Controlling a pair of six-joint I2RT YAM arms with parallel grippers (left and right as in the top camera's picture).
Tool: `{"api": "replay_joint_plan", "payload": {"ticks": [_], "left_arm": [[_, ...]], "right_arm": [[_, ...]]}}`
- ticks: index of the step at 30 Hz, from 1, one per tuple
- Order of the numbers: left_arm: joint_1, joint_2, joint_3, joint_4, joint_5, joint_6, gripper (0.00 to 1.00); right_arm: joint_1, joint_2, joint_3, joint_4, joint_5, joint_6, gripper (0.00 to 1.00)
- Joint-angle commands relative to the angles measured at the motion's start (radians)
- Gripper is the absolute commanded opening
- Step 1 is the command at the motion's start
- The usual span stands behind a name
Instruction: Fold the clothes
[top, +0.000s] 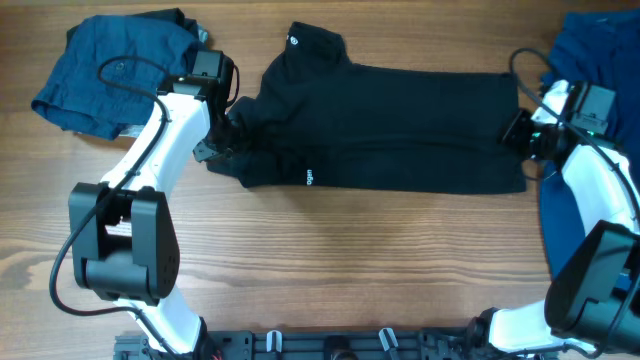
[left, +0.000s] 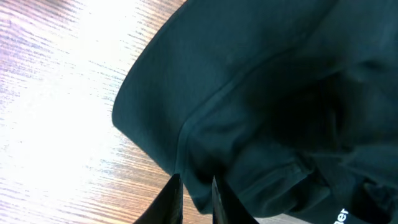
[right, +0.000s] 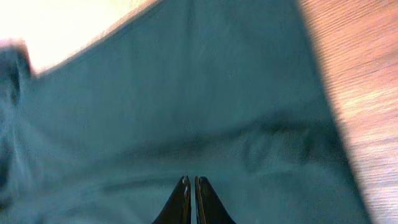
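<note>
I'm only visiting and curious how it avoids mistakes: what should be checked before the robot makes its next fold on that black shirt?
1. The black shirt is spread lengthwise on the table: ok.
2. The left jaws pinch a fold at its collar end: not ok, slightly open above it.
3. The right jaws are shut at the hem end, with fabric caught: cannot tell.
4. The collar end is smooth: not ok, bunched.
5. The blue clothes at far left lie apart from the shirt: ok.
</note>
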Motion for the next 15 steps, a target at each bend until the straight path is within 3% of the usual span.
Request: {"api": "replay_joint_plan", "payload": {"ticks": [1,6,15], "left_arm": [[0.01,0.01,0.001,0.04,-0.014,0.008,0.14],[0.01,0.01,0.001,0.111,-0.006,0.003,0.12],[0.01,0.01,0.001,0.114,-0.005,0.004,0.11]], "right_arm": [[0.091,0.031,-0.039,-0.04,0.049,-0.116,0.04],[0.182,0.093,-0.048,-0.034,0.146,-0.135,0.04],[0.195,0.159,-0.048,0.063,0.205,-0.13,0.04]]}}
